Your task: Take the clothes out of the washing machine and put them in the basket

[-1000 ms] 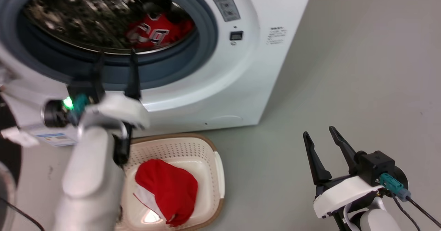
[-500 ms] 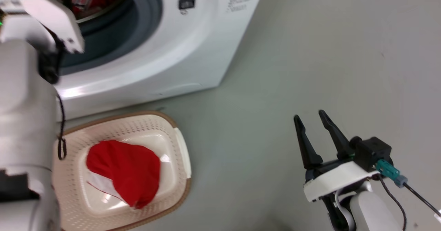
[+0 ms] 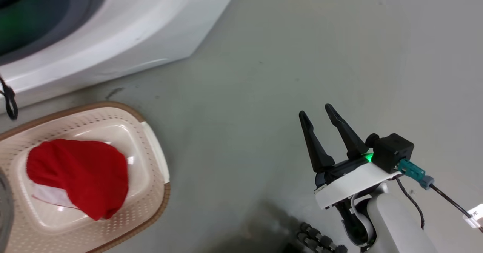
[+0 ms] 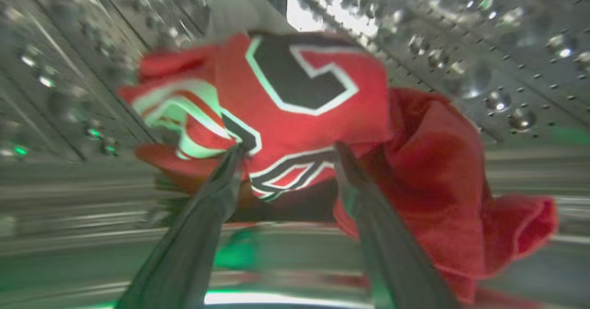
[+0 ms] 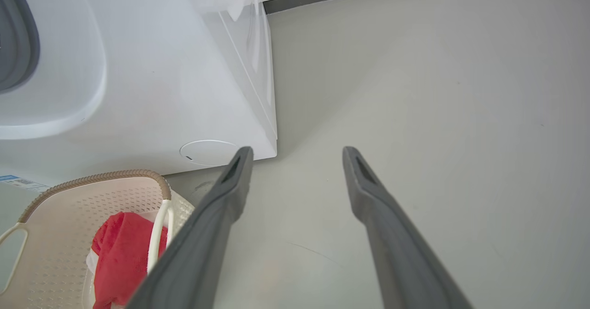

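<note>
A: Where is the left gripper [image 4: 290, 148] standing now?

B: It is reaching inside the shiny perforated steel drum [image 4: 461, 32] of the large white front-loading washing machine [image 3: 124, 30]. Its two dark fingers are standing wide apart and are not pinching anything.

A: And where are the clothes lying?

B: One soft red garment with white bands and black lettering [image 4: 295, 110] is lying crumpled in the drum, right at the fingertips. The tips are showing over its printed part, one at each side. The left wrist view is blurred, so I cannot tell if they are touching the cloth.

A: Is another piece lying somewhere?

B: Yes. A second red garment with a white band [image 3: 79, 173] is lying bunched in the small cream perforated plastic basket with a brown rim [image 3: 154, 151]. The basket is standing on the grey floor [image 3: 302, 37], just in front of the machine, at the left side of the head view.

A: What is the right gripper [image 3: 315, 110] doing?

B: It is hovering over the floor, well apart to the right of the basket and near to the robot. Its fingers are also spread open, holding nothing. In the right wrist view they are pointing toward the floor beside the machine's right corner.
</note>
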Robot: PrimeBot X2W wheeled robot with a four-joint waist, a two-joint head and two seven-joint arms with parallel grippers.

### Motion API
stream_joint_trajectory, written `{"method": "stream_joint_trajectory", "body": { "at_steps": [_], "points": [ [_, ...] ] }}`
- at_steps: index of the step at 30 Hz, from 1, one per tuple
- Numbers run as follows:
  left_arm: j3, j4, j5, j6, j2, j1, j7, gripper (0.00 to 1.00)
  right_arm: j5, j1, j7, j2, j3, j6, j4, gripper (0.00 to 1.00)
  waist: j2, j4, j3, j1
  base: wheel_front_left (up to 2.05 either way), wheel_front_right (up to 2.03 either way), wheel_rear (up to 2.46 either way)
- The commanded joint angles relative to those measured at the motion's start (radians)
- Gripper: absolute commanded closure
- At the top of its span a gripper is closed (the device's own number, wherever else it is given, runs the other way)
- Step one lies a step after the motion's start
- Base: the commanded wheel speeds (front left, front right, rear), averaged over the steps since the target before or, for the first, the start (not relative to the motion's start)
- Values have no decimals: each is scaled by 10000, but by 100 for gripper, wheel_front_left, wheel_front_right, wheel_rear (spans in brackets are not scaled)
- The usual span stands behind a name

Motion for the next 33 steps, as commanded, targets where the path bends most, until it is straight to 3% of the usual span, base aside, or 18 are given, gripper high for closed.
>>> {"method": "stream_joint_trajectory", "body": {
  "at_steps": [1, 9, 10, 11, 12, 17, 21, 28, 29, 30, 33],
  "points": [
    [83, -27, -99, 131, 87, -173, 361, 0, 65, -215, -24, 24, 73, -7, -59, 0, 0, -337, 359, -1, 0, 0, 0],
    [-37, -594, -117, 858, 150, -298, 2902, 0, 265, -274, -24, 22, 400, -7, -194, 0, 0, -568, 674, -1, 0, 0, 0],
    [-54, -747, -99, 963, 175, -248, 3178, 56, 288, -281, -25, 22, 438, -7, -203, 0, 0, -581, 684, -1, 0, 0, 0],
    [-74, -941, -70, 1042, 220, -181, 3391, 93, 313, -292, -25, 22, 475, -7, -208, 0, 0, -597, 685, -1, 0, 0, 0],
    [-72, -1143, -71, 1106, 257, -90, 3568, 100, 340, -301, -25, 22, 517, -7, -220, 0, 0, -613, 681, -1, 0, 0, 0],
    [-217, -2435, 260, 1448, 600, 347, 3473, 100, 407, -338, -26, 21, 633, -7, -182, 0, 0, -654, 592, -1, 0, 0, 0],
    [-361, -3272, 615, 1586, 883, 1108, 2558, 100, 382, -343, -26, 21, 622, -7, -117, 0, 0, -625, 337, -1, 0, 0, 0],
    [-384, -3765, 794, 1601, 810, 2684, -834, 100, 6, -158, -26, 19, 346, -7, 76, 0, 0, -233, -609, -1, 0, 0, 0],
    [-396, -3676, 725, 1520, 705, 2895, -1263, 100, -45, -110, -26, 18, 308, -7, 117, 0, 0, -142, -793, -1, 0, 0, 0],
    [-423, -3448, 630, 1415, 459, 3320, -2386, 100, -250, 3, -26, 11, 169, -7, 243, 0, 0, 93, -1237, -1, 0, 0, 0],
    [-420, -2934, 369, 1223, 26, 3940, -3890, 100, -544, 218, -25, 10, -67, -7, 406, 0, 0, 507, -1965, -1, 0, 0, 0]
  ]
}}
